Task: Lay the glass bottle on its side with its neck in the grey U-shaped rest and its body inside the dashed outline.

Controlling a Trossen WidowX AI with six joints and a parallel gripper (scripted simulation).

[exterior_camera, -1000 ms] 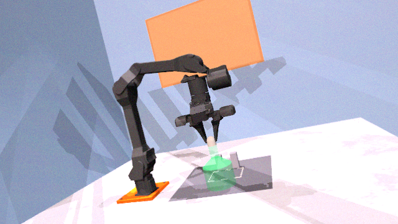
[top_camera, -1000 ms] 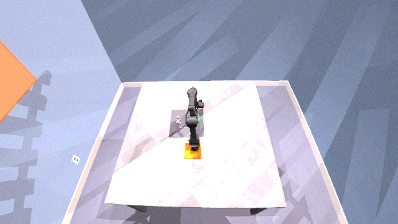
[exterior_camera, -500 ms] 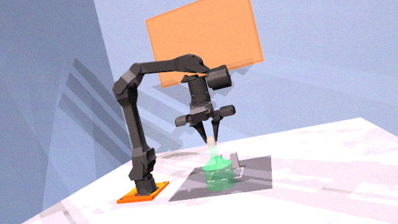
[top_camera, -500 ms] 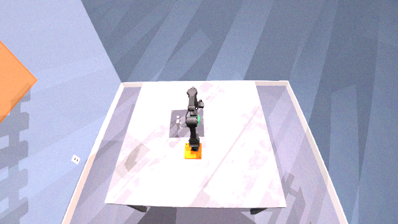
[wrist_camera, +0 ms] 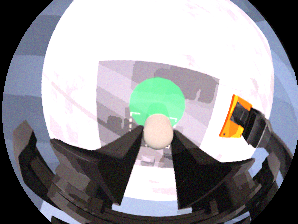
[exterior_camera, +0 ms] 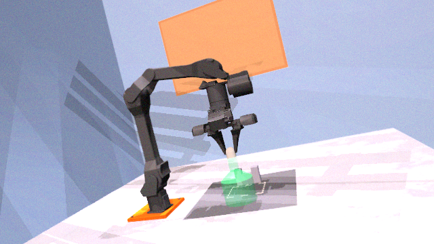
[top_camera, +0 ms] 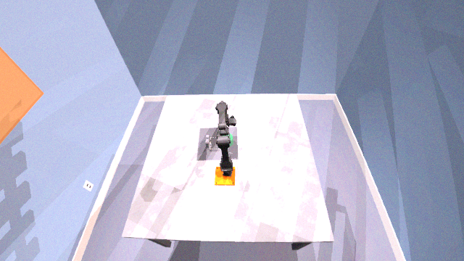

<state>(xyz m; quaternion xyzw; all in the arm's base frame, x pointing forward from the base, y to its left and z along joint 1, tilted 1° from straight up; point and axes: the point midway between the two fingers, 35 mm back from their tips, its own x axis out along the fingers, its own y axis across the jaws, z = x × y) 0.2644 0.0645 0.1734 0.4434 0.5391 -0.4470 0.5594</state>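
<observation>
End effector (exterior_camera: 230, 152) (wrist_camera: 157, 131) clenched on the bottle's stopper (exterior_camera: 230, 152) (wrist_camera: 158, 132); grey rest (top_camera: 207, 139) (exterior_camera: 256, 173) partly hidden.

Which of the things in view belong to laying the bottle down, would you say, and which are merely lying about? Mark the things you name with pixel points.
For the job:
- green glass bottle (top_camera: 231, 139) (exterior_camera: 239, 190) (wrist_camera: 157, 97)
- grey rest (top_camera: 207, 139) (exterior_camera: 256, 174)
- dashed outline (top_camera: 214, 148) (exterior_camera: 264, 188)
- fingers (exterior_camera: 237, 140)

Not for it:
- orange wall panel (top_camera: 16, 94) (exterior_camera: 224, 41)
- wall socket (top_camera: 88, 185)

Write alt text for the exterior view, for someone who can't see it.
A black robot arm's pincer grips the stopper of an upright green glass bottle. The bottle stands on a grey mat, near a small grey rest.
</observation>
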